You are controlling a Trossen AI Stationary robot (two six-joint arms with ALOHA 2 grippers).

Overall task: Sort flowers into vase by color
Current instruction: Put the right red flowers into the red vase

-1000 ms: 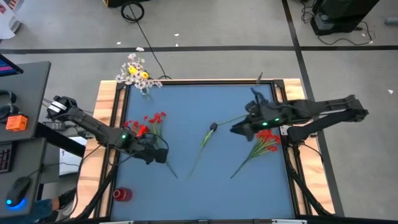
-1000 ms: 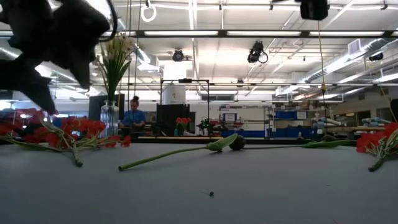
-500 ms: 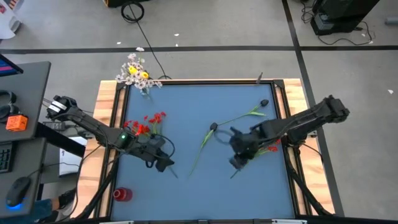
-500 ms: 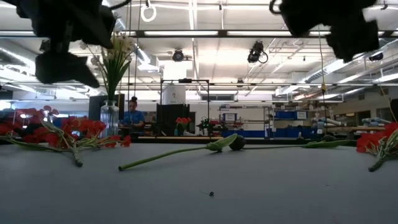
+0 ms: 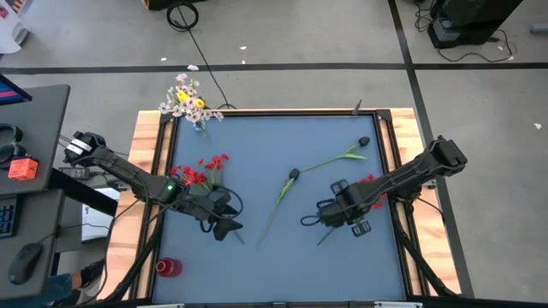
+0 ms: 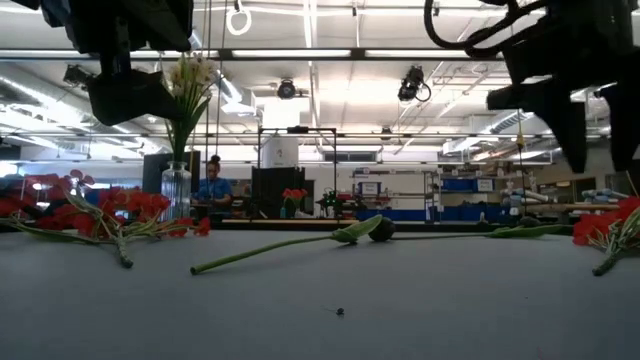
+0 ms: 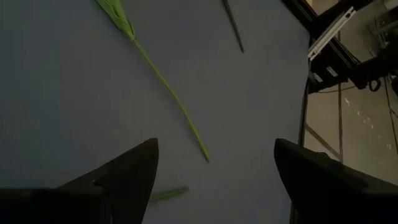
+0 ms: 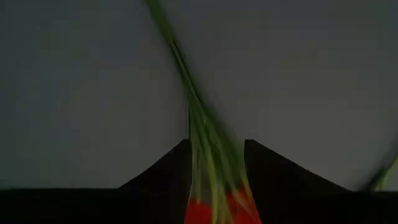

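Observation:
Two red-blossom sprigs lie flat on the blue table, one on the left (image 5: 201, 171) and one on the right (image 5: 366, 190). Between them lie two dark-bud flowers, one mid-table (image 5: 287, 188) and one farther right (image 5: 338, 159). A glass vase (image 5: 190, 104) with white and yellow blossoms stands at the far left corner. My right gripper (image 5: 336, 216) hangs open above the right sprig's stems (image 8: 205, 118), one finger on either side and clear of them. My left gripper (image 5: 225, 225) is open above bare table, near the left sprig's stem end.
A small red vessel (image 5: 169, 267) stands on the blue table near the near left corner. The table's wooden frame (image 5: 147, 171) runs along both sides. In the low view the vase (image 6: 177, 190) rises at the far left. Bare table lies along the near edge.
My right gripper has swung from beside the far dark-bud flower toward the near edge, along the right red sprig, and has come down lower over its stems. My left gripper has risen and shifted slightly toward the near edge. The flowers have stayed where they were.

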